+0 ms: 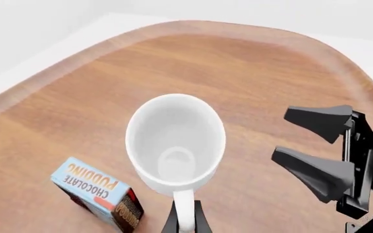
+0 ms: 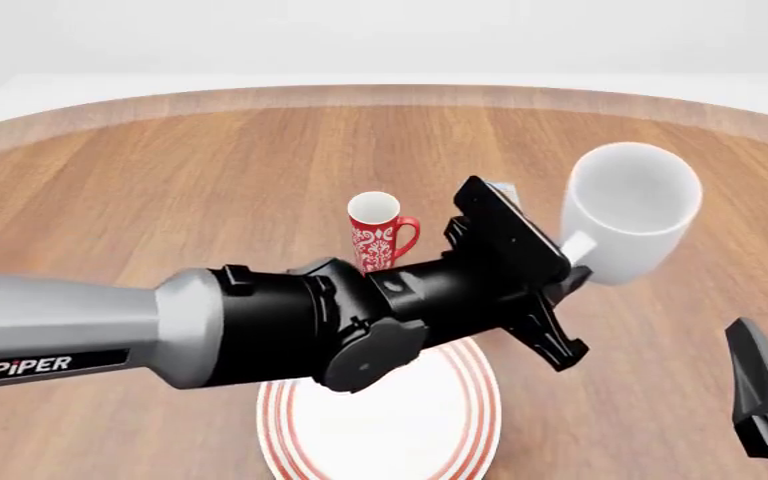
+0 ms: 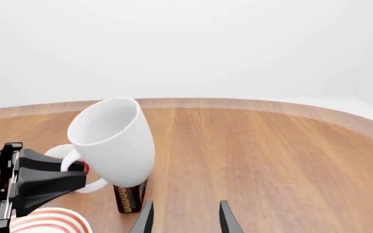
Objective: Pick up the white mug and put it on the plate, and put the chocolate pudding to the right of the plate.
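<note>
My left gripper [image 2: 574, 262] is shut on the loop handle of the white mug [image 2: 631, 215] and holds it tilted in the air, right of and beyond the plate [image 2: 384, 430]. In the left wrist view the mug [image 1: 175, 141] fills the middle, its empty inside facing the camera. The chocolate pudding [image 1: 95, 191] stands on the table beside and below it. The pudding [image 3: 129, 196] also shows under the mug in the right wrist view and its top shows behind the left arm in the front view. My right gripper [image 3: 185, 222] is open and empty, low at the front right.
A slim red mug with a white pattern [image 2: 380, 232] stands upright beyond the plate. The left arm [image 2: 291, 325] stretches across above the plate. The wooden table's far edge [image 2: 384, 95] runs straight along the back.
</note>
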